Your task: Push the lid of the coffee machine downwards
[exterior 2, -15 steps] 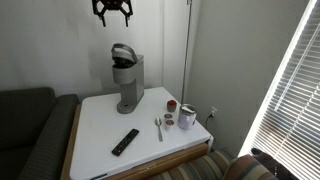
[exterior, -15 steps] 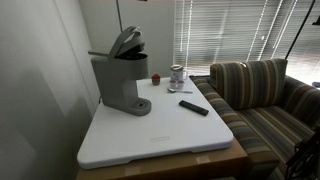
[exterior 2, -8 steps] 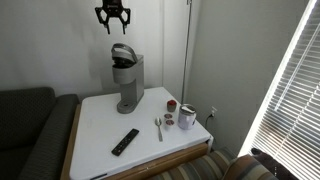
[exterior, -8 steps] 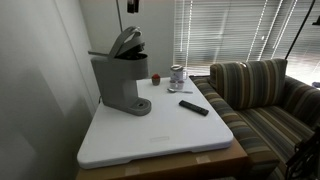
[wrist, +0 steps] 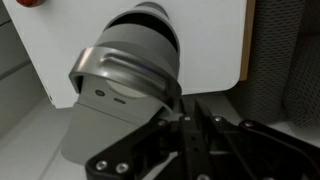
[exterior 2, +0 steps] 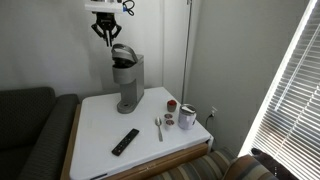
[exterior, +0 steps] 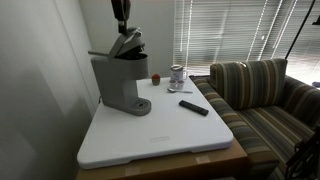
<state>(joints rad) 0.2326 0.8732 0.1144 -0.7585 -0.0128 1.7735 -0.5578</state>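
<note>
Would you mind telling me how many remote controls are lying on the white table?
1. The black remote control lies flat on the white table, apart from the coffee machine and near the spoon. No other seems hidden.

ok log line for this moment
gripper: just above lid, contact unclear, jaws unclear | lid: raised, not yet pushed down | coffee machine: upright on table

Shows the gripper (exterior 2: 109, 36), fingers drawn together, right above the raised lid (exterior 2: 122, 52) of the coffee machine (exterior 2: 128, 88); cannot tell if touching. Shows the machine upright at the back of the white table (exterior 2: 95, 125), with a black remote (exterior 2: 125, 141), a spoon (exterior 2: 158, 128) and small jars (exterior 2: 186, 117) nearer the front.
</note>
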